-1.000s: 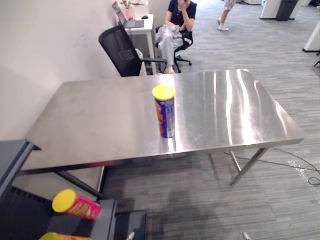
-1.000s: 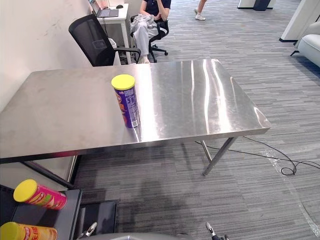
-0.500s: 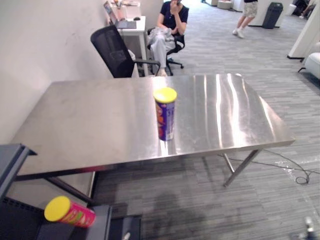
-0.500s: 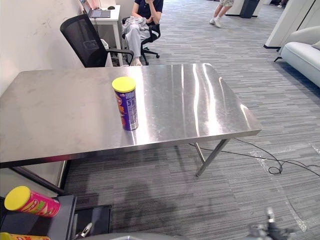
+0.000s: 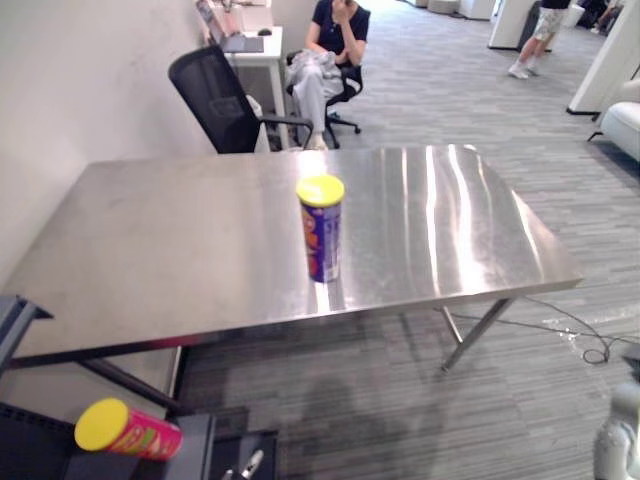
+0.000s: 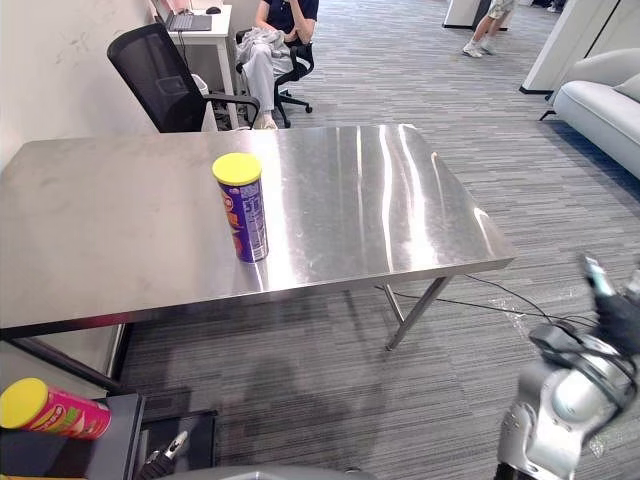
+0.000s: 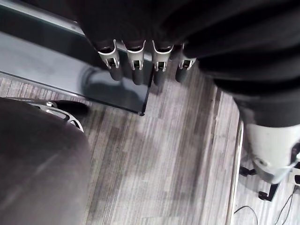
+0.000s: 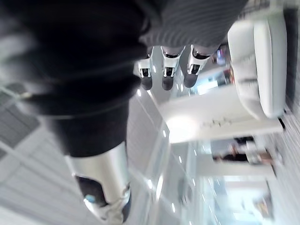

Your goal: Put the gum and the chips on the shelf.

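A purple chips can (image 5: pixel 321 228) with a yellow lid stands upright near the front edge of the steel table (image 5: pixel 150 240). A pink can (image 5: pixel 127 430) with a yellow lid stands upright on the dark shelf (image 5: pixel 35 462) at the lower left. My right hand (image 6: pixel 612 305) is raised at the lower right, well away from the table; in the right wrist view its fingers (image 8: pixel 164 70) are straight and hold nothing. My left hand's fingers (image 7: pixel 138 61) hang straight and empty above the shelf's edge (image 7: pixel 56 70) and the carpet.
Behind the table are a black office chair (image 5: pixel 215 95), a white desk (image 5: pixel 250 50) and a seated person (image 5: pixel 325 60). Another person (image 5: pixel 535 35) walks at the far right. A pale sofa (image 6: pixel 600 95) stands to the right. Grey carpet lies in front of the table.
The camera has shifted, so the whole scene has slid a little. My right arm has risen into view at the lower right. The chips can stays in its place on the table.
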Tool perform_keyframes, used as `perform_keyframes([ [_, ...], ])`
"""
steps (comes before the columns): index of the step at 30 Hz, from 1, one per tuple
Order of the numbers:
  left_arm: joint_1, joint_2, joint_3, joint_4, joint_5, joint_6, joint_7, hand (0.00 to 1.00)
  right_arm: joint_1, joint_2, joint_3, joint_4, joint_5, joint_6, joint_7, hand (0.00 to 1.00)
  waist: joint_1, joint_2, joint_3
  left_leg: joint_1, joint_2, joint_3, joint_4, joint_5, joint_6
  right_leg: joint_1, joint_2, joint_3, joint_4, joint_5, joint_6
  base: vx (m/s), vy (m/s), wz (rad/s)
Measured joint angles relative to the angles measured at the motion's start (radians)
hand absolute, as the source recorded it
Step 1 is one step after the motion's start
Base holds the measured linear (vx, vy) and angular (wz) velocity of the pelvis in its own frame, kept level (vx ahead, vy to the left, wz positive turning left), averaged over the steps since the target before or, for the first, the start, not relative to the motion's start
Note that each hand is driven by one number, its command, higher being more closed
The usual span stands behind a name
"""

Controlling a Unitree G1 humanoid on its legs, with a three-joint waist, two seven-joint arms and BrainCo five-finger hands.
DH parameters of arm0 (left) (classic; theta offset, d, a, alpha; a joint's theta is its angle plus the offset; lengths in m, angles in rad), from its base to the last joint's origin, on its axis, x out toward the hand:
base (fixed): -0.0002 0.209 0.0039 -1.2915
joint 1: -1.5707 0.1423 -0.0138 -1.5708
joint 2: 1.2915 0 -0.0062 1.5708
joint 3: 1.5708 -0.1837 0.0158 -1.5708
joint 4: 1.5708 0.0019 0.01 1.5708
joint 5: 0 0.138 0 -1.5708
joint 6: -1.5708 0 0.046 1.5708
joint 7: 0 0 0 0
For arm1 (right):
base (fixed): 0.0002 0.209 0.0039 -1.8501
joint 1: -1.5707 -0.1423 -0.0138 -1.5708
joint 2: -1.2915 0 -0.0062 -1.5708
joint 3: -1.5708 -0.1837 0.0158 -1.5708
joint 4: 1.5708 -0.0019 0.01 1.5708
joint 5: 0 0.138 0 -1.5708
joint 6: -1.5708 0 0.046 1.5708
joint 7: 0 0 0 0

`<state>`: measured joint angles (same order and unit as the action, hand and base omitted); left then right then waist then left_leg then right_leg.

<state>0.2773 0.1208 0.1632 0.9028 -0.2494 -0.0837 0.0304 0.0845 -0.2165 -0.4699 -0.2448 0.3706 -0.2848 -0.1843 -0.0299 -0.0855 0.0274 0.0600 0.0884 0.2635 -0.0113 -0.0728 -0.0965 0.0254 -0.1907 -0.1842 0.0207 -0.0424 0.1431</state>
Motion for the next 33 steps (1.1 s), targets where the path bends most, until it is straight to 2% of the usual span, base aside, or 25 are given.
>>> perform_keyframes([
  [2,-0.006,0.01,-0.002,0.02,0.036,-0.003,0.002,0.0,-0.019,-0.05,0.054,0.023,0.003,0.054,0.137,0.0,0.001,-0.005,-0.002,-0.02,-0.006,-0.02,0.017,0.0,0.0,-0.004,-0.007,-0.007,-0.003,0.004,0.005,0.01,0.024,0.17],
  [3,-0.007,0.012,-0.006,0.027,0.037,-0.003,0.004,0.0,-0.025,-0.06,0.062,0.032,0.004,0.066,0.168,0.0,0.001,-0.005,-0.002,-0.022,-0.007,-0.028,0.018,0.0,0.0,-0.003,-0.008,-0.01,-0.002,0.005,0.005,0.01,0.024,0.15],
  [5,-0.006,0.023,-0.016,0.053,0.037,-0.005,0.007,0.0,-0.036,-0.092,0.116,0.065,0.025,0.093,0.288,0.0,0.002,-0.005,-0.002,-0.023,-0.01,-0.037,0.022,-0.001,0.001,0.003,-0.011,-0.021,-0.002,0.006,0.006,0.0,0.023,0.12],
  [8,-0.006,0.034,-0.043,0.056,0.039,-0.009,0.008,0.0,-0.042,-0.125,0.189,0.083,0.044,0.126,0.387,0.0,0.003,-0.003,-0.002,-0.029,-0.013,-0.059,0.034,-0.002,0.002,0.013,-0.015,-0.037,-0.003,0.006,0.006,-0.02,0.008,0.14],
  [12,-0.007,0.039,-0.059,0.057,0.073,-0.023,0.008,0.0,-0.087,-0.175,0.302,0.127,0.05,0.155,0.451,0.0,0.004,0.001,0.0,-0.049,-0.019,-0.084,0.049,-0.001,0.004,0.012,-0.021,-0.052,-0.006,0.007,0.008,-0.06,0.012,0.12],
  [17,-0.005,0.039,-0.079,0.087,0.076,-0.022,0.006,0.0,-0.169,-0.194,0.363,0.187,0.05,0.188,0.454,0.0,0.009,0.016,0.004,-0.052,-0.028,-0.096,0.05,0.004,0.01,0.012,-0.027,-0.056,-0.005,0.01,0.013,-0.04,0.017,0.06],
  [22,-0.005,0.039,-0.082,0.092,0.076,-0.021,0.005,0.0,-0.241,-0.203,0.408,0.251,0.05,0.195,0.448,0.0,0.014,0.022,0.004,-0.06,-0.031,-0.117,0.05,0.009,0.016,0.019,-0.028,-0.077,-0.01,0.011,0.014,0.0,0.006,0.11],
  [24,-0.006,0.039,-0.083,0.092,0.078,-0.02,0.005,0.0,-0.267,-0.204,0.431,0.267,0.05,0.212,0.443,0.0,0.016,0.024,0.005,-0.06,-0.033,-0.124,0.05,0.009,0.016,0.024,-0.028,-0.083,-0.013,0.011,0.014,0.02,0.002,0.12],
  [29,-0.015,0.039,-0.095,0.091,0.1,-0.015,0.002,0.0,-0.359,-0.208,0.482,0.363,0.042,0.233,0.409,0.0,0.035,0.031,0.022,-0.06,-0.035,-0.14,0.051,0.01,0.017,0.037,-0.027,-0.097,-0.019,0.013,0.014,0.01,0.003,0.06],
  [33,-0.016,0.039,-0.099,0.09,0.105,-0.006,-0.004,0.0,-0.421,-0.209,0.499,0.427,0.041,0.238,0.386,0.0,0.038,0.032,0.037,-0.059,-0.037,-0.159,0.055,0.01,0.017,0.052,-0.028,-0.114,-0.021,0.013,0.013,0.0,0.005,0.12],
])
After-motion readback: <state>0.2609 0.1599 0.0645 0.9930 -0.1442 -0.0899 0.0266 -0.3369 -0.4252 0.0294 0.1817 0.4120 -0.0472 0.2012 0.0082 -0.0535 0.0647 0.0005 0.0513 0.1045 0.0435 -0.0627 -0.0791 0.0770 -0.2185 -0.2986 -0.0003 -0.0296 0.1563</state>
